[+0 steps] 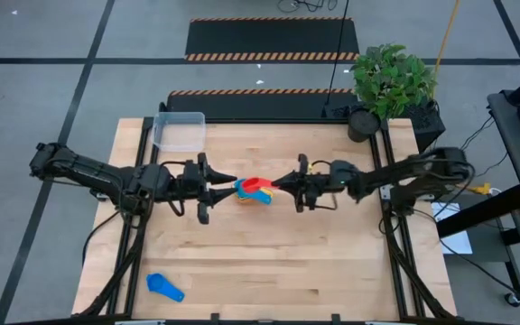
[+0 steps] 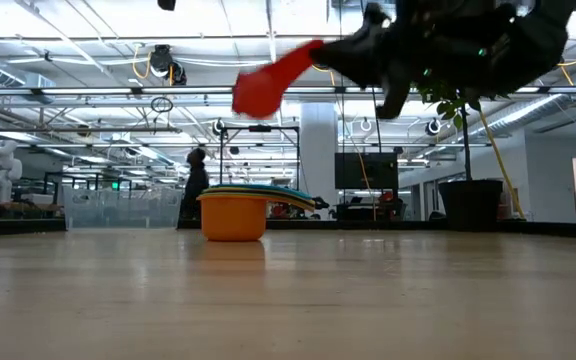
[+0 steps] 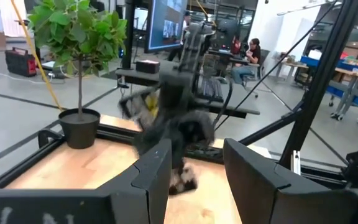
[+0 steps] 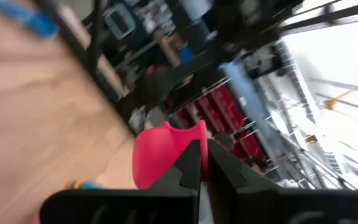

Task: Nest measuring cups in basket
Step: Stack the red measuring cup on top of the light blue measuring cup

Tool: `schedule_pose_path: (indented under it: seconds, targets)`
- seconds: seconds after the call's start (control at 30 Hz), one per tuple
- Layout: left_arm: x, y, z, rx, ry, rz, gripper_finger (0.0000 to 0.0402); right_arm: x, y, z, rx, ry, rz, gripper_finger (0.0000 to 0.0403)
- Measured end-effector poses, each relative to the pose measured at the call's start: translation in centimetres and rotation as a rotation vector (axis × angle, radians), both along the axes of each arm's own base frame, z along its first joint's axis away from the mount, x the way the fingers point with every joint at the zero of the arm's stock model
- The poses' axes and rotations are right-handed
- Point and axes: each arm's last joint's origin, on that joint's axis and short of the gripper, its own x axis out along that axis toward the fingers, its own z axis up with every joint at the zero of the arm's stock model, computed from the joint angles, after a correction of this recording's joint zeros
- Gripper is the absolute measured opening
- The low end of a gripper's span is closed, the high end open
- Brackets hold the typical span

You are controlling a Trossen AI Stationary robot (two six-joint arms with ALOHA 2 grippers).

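Note:
A stack of nested measuring cups [image 1: 251, 196], orange at the bottom [image 2: 233, 217], rests by its base on the middle of the table. Above it hangs the red cup [image 1: 258, 185] [image 2: 265, 87], with my right gripper [image 1: 281, 183] [image 4: 202, 152] shut on it from the table's right. My left gripper [image 1: 224, 187] [image 3: 194, 162] stands open just left of the stack, raised off the table, with nothing between its fingers. The clear basket [image 1: 180, 131] sits at the far left. A lone blue cup [image 1: 164, 287] lies near the front left. My right gripper pinches the red cup between its two fingers at the handle side [image 4: 186, 138], with the bowl [image 4: 157, 158] sticking out past the fingertips. The fingers come roughly level from the table's right. The cup is lifted clear above the stack, tilted with its bowl lower than its handle [image 2: 303, 58].
A potted plant [image 1: 391, 81] [image 3: 79, 124] stands at the far right corner, on the tabletop. Bare wood lies in front of the stack and between the stack and the basket.

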Motion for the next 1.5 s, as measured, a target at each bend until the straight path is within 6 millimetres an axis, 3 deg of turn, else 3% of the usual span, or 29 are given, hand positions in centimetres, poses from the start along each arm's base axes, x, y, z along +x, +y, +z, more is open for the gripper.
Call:
schedule_pose_path:
  seconds: [0.13, 0.3, 0.7, 1.5]
  targets:
    - [0.0, -0.1, 0.0, 0.005, -0.002, -0.006, 0.0147, 1.6, -0.5, -2.2, -0.044, 0.079, -0.015, 0.0000]
    - [0.0, -0.1, 0.0, 0.006, -0.004, -0.007, 0.0147, 3.2, -1.0, -3.4, -0.033, 0.099, -0.026, 0.0000]
    - [0.0, -0.1, 0.2, 0.015, -0.018, -0.009, 0.0148, 3.6, -2.4, -5.1, 0.099, 0.092, 0.032, 0.0000]
    - [0.0, -0.1, 0.3, 0.041, -0.030, -0.013, 0.0148, 4.0, -3.0, -4.7, 0.207, 0.086, 0.025, 0.0000]
